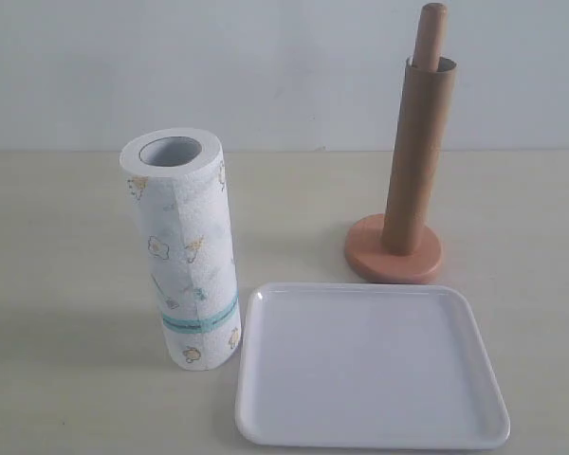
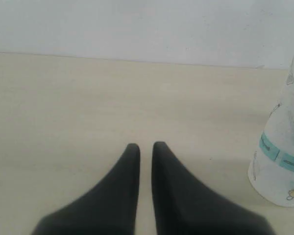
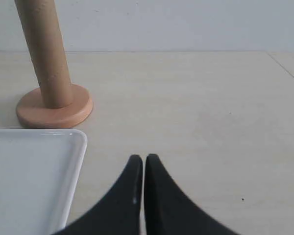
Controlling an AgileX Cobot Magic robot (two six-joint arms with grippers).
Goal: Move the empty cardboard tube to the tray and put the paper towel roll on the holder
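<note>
The tray (image 1: 370, 365) is found bare, the paper towel roll (image 1: 188, 256) is stood upright just beside its left edge, and the holder (image 1: 365, 256) is sleeved by the empty cardboard tube (image 1: 417, 152), so neither step is judged done. The left gripper (image 2: 146, 147) and right gripper (image 3: 144, 159) are pinched together on nothing, though a thin gap seems left between the left jaws.
</note>
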